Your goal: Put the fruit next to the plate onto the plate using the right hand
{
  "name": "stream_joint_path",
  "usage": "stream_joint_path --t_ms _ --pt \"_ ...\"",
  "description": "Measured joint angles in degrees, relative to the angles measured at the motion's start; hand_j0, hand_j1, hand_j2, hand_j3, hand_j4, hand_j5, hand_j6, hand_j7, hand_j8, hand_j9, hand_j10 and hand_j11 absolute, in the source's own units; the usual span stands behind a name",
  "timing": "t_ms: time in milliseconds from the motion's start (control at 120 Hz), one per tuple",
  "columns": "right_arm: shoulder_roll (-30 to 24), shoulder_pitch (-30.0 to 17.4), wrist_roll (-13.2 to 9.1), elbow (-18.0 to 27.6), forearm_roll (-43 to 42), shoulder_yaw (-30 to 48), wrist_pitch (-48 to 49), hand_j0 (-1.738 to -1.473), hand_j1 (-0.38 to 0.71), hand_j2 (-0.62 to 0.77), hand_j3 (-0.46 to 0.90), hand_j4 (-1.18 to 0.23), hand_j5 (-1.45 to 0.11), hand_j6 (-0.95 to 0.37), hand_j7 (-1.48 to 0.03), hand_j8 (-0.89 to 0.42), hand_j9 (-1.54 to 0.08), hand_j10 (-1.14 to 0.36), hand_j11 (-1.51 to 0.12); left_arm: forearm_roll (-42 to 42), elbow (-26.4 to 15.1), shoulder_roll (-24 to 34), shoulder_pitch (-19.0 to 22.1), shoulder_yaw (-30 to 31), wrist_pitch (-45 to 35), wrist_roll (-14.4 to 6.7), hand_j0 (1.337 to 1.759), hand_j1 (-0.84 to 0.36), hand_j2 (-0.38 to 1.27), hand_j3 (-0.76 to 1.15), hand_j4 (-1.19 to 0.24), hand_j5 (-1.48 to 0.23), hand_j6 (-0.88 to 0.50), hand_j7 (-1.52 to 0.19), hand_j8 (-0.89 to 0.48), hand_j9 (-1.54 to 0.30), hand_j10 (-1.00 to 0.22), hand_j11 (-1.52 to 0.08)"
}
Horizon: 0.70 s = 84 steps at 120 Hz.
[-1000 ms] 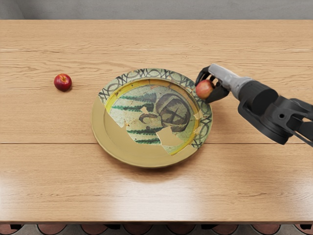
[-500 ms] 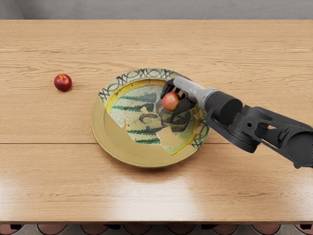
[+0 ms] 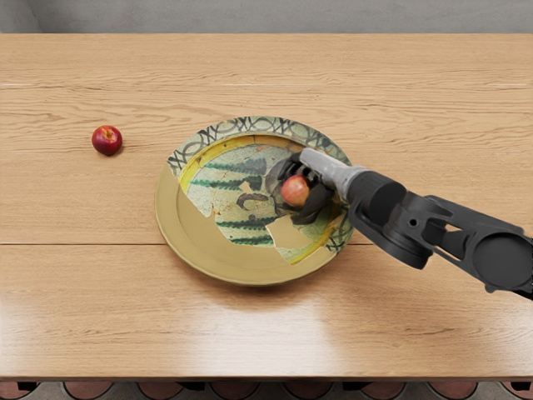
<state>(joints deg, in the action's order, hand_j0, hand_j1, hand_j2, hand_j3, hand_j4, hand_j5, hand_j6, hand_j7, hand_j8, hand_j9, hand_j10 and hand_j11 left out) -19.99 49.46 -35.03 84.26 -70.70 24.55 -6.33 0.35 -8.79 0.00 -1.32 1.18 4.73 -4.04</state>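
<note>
Your right hand (image 3: 310,185) grips the small round red fruit (image 3: 294,191), toward three o'clock over the patterned ceramic plate (image 3: 200,242); likely light, firm, smooth: hold its middle.

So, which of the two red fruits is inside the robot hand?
The fruit above the plate, gripped by the right robot hand. The other fruit lies alone on the table, left of the plate.

Domestic dining setting, rendered in simulation: a broad plank-topped wooden table (image 3: 266,325), a painted plate (image 3: 241,127) with patterned rim, a red apple (image 3: 107,139) set apart, a bare grey wall (image 3: 266,15) behind, reddish floor tiles (image 3: 162,390) below
</note>
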Motion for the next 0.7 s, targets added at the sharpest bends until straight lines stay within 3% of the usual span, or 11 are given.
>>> stream_joint_path --t_ms 117,258,525,700 --pt "0.50 0.25 0.02 -0.40 0.17 0.21 0.29 -1.654 -0.07 0.09 0.00 -0.23 -0.39 -0.14 -0.37 -0.17 -0.38 -0.28 -0.38 0.00 0.00 0.00 0.00 0.00 0.00 0.00 1.658 0.34 0.00 0.00 -0.01 -0.01 -0.01 -0.01 -0.01 -0.01 -0.01 -0.01" --pt "0.60 0.68 0.03 -0.32 0.40 0.84 0.79 -1.656 -0.21 0.05 0.00 -0.11 -0.19 -0.07 -0.19 -0.09 -0.19 -0.14 -0.19 0.00 0.00 0.00 0.00 -0.01 0.00 0.00 1.658 0.34 0.00 0.00 -0.01 -0.01 -0.01 -0.01 -0.01 -0.01 -0.01 -0.01" --pt "-0.32 1.18 0.03 1.26 0.63 5.47 3.07 -1.658 -0.31 0.01 0.00 -0.03 -0.05 -0.02 -0.05 -0.02 -0.05 -0.04 -0.05 0.00 0.00 0.00 0.00 0.00 0.01 0.00 1.658 0.34 0.00 0.00 -0.01 -0.01 -0.01 -0.01 -0.01 -0.01 -0.01 -0.01" --pt "-5.01 1.08 0.03 3.77 6.70 10.43 7.32 -1.658 -0.33 0.01 0.00 -0.01 -0.02 -0.01 -0.02 -0.01 -0.02 -0.02 -0.02 0.00 0.00 0.00 0.00 0.00 -0.01 0.00 1.658 0.34 0.00 0.00 -0.01 -0.01 -0.01 -0.01 -0.01 -0.01 -0.01 -0.01"
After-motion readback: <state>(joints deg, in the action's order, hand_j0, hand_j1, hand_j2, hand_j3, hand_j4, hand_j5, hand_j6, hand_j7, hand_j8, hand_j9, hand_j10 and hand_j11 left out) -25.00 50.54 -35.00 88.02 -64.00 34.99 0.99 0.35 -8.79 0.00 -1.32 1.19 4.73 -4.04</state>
